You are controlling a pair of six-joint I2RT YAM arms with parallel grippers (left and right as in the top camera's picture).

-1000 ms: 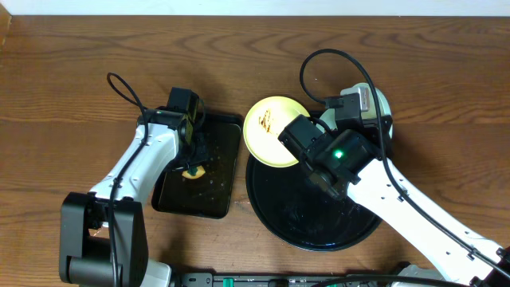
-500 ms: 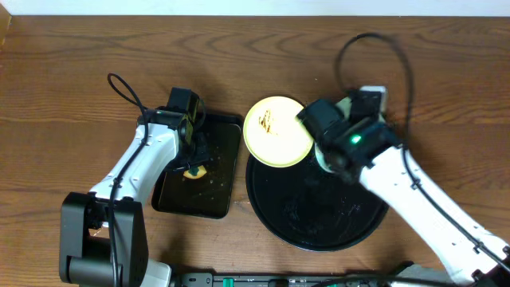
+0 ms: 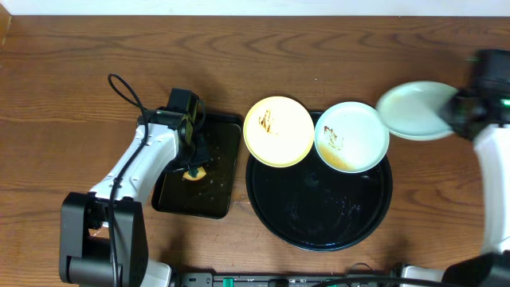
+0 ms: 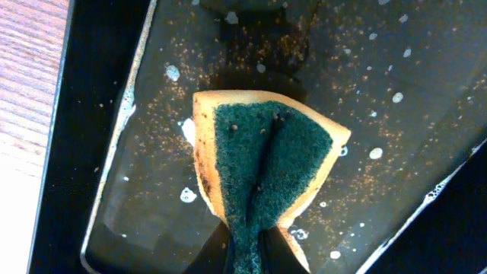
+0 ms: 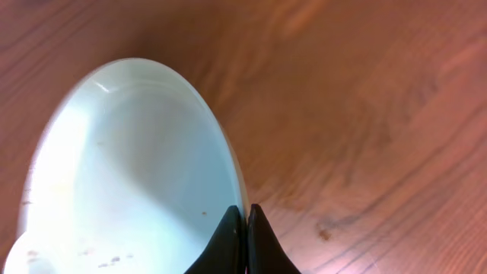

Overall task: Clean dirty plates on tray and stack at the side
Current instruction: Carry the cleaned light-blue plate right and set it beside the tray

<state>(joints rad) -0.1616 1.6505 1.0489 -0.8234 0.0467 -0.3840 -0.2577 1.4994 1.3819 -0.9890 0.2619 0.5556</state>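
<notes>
On the wooden bench [image 3: 64, 80], a folded green-faced sponge [image 4: 262, 164] is clamped in the left fingers [image 3: 196, 150] over a wet rectangular tray [image 3: 227, 135], a smeared yellow plate [image 3: 278, 131] and mint plate [image 3: 351, 136] are carried on the glossy round tray [image 3: 319, 215], and beyond it a third plate [image 3: 414, 110] is pinched at its rim by the right fingers [image 5: 228, 242].

Beneath me spreads a broad brown wooden table [image 3: 72, 56], its dark streaky grain running mostly side to side, with a few small knots. Along its far edge a narrow white strip [image 3: 255, 6] borders the wood; whether that is wall or floor I cannot tell. The light is soft and even, leaving a mild sheen on the reddish wood at my right and only faint shadows.
</notes>
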